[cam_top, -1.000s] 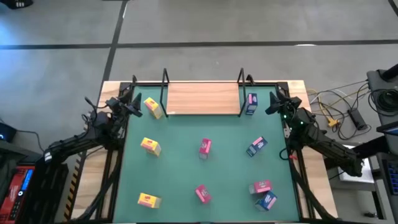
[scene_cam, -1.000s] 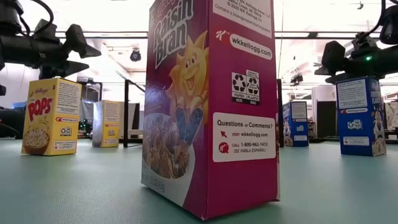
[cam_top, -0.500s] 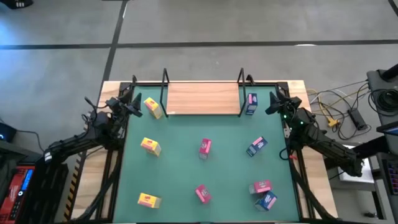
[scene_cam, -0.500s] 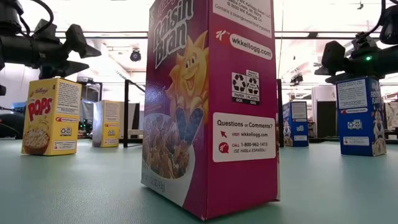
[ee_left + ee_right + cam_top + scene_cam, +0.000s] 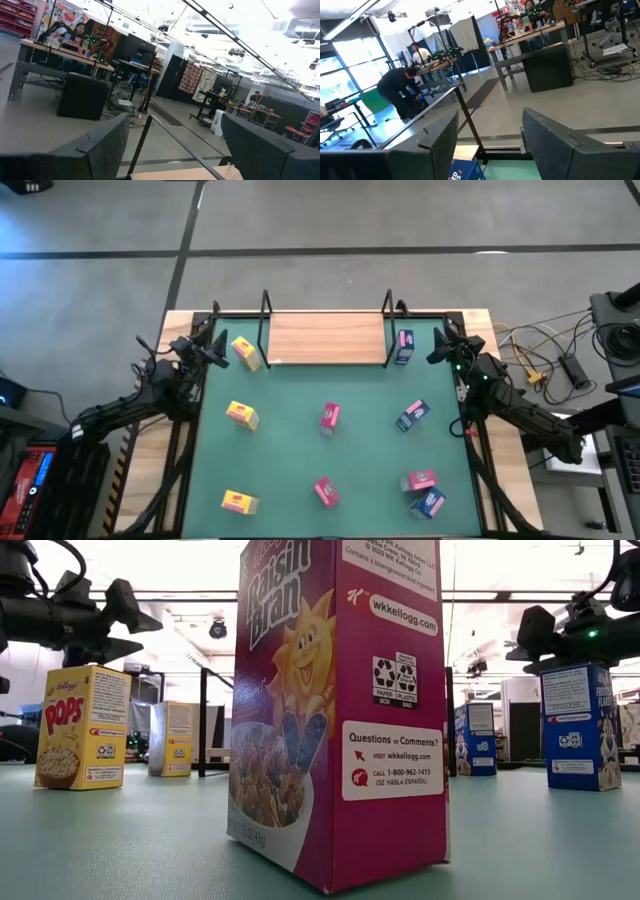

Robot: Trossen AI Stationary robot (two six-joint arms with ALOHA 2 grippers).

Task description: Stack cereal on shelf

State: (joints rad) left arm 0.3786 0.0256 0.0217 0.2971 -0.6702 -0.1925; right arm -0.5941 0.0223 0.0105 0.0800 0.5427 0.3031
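Observation:
The wooden shelf with black wire uprights stands at the table's far edge. Three yellow boxes, three pink boxes and three blue boxes are scattered on the green table. In the low view a pink box stands upright on its bottom end. My left gripper is open and empty above the far left corner. My right gripper is open and empty above the far right corner.
The left wrist view shows the shelf's board and a wire upright past the fingers. The right wrist view shows a blue box's top. Cables lie off the table's right side. People work at benches beyond the table.

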